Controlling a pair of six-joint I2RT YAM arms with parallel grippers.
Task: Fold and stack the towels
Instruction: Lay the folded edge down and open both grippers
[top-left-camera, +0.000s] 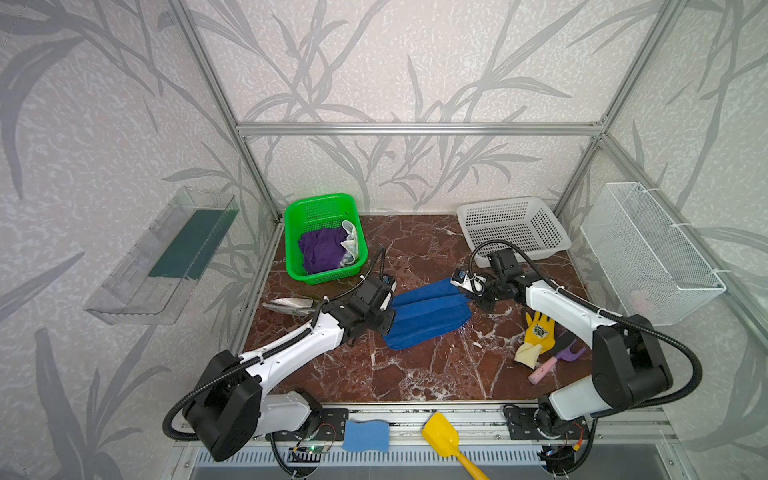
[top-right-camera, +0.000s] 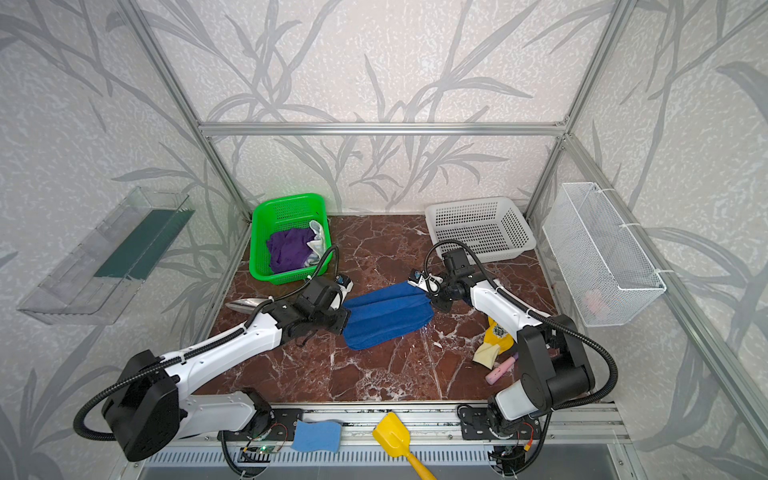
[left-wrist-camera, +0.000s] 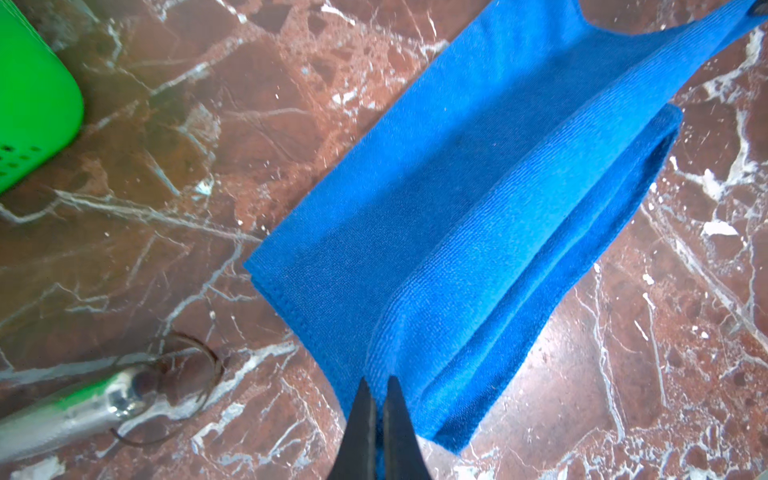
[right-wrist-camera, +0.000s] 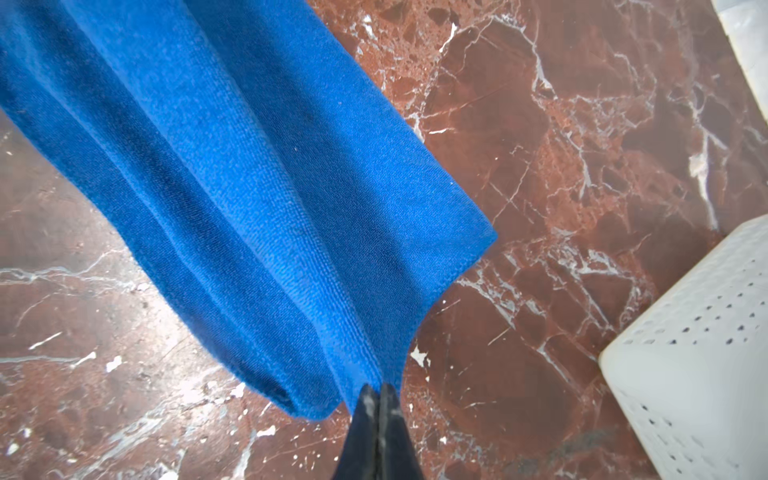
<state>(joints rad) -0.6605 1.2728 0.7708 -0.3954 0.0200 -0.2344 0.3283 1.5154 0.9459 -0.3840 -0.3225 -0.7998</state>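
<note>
Left gripper (left-wrist-camera: 378, 381) is clamped tight on the 8 o'clock end of the blue towel (top-left-camera: 428, 318), right gripper (right-wrist-camera: 378, 388) on its 2 o'clock end; mid-table, the long axis spans them, each arm equally near.

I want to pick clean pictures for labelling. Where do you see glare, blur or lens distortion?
In both top views the wide lens makes the frame posts lean, and the table glares beside the blue towel; left wrist view: the metal trowel is blurred; right wrist view: the white basket is soft.
</note>
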